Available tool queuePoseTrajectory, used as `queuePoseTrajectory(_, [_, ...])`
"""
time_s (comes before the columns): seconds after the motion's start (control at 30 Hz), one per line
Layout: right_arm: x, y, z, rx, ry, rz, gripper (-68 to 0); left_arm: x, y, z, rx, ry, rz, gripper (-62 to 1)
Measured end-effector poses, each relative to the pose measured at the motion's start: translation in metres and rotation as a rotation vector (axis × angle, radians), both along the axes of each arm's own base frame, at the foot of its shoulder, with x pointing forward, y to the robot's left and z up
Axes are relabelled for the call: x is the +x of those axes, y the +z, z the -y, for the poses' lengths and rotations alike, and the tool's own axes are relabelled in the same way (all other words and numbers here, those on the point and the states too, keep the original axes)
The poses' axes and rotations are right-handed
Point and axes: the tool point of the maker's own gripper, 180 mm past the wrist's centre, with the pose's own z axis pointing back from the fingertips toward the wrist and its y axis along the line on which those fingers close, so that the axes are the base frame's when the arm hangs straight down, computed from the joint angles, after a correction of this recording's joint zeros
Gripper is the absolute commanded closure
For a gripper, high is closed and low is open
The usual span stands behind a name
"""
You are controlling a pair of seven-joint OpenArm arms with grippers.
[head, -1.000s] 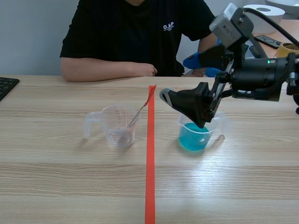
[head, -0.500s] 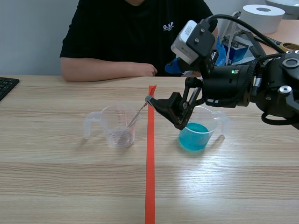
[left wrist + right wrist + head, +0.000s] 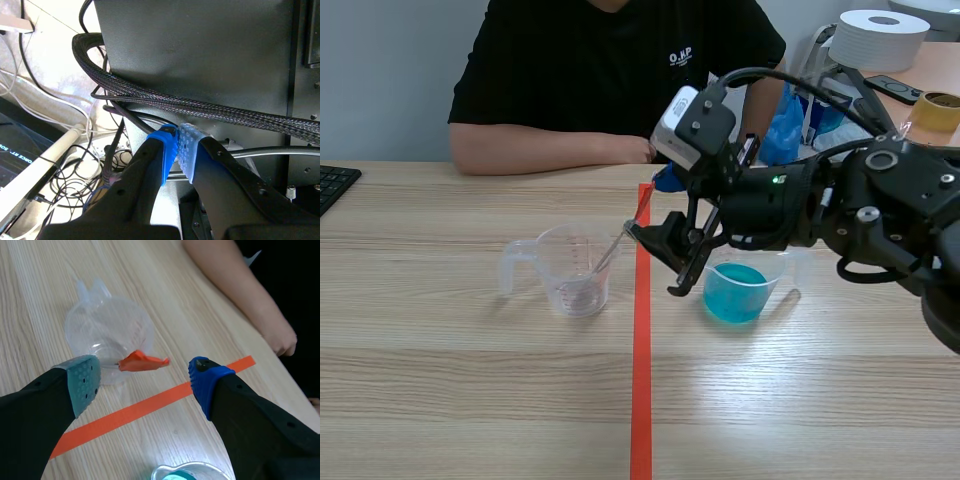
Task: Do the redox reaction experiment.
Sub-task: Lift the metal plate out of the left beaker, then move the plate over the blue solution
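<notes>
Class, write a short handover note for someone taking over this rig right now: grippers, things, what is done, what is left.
Left gripper: shut on nothing, parked facing cables.
Right gripper: open, fingers either side of the top of the red-tipped stick, not touching it.
The stick leans in the clear cup, left of the tape line; the cup of blue liquid stands right of it.
Done: nothing gripped yet.
Left: close on the stick, then probably carry it to the blue liquid.
</notes>
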Motion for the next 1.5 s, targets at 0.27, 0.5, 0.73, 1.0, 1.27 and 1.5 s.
queuePoseTrajectory(0.27, [0.0,0.001,-0.004,0.032,0.008,0.006,-22.7,0.0,0.0,0.0,0.0,0.0,0.0,-4.2])
queuePoseTrajectory(0.5, [-0.001,0.005,-0.006,0.055,0.018,0.017,-6.5,0.0,0.0,0.0,0.0,0.0,0.0,-4.2])
queuePoseTrajectory(0.73, [-0.002,0.006,-0.006,0.058,0.02,0.019,-0.7,0.0,0.0,0.0,0.0,0.0,0.0,-4.2])
queuePoseTrajectory(1.0, [0.0,0.026,-0.012,0.133,0.047,0.076,-0.6,0.0,0.0,0.0,0.0,0.0,0.0,-4.2])
queuePoseTrajectory(1.27, [0.008,0.053,-0.017,0.193,0.083,0.091,-0.6,0.0,0.0,0.0,0.0,0.0,0.0,-4.2])
queuePoseTrajectory(1.5, [0.01,0.063,-0.019,0.22,0.077,0.071,-0.7,0.0,0.0,0.0,0.0,0.0,0.0,-4.2])
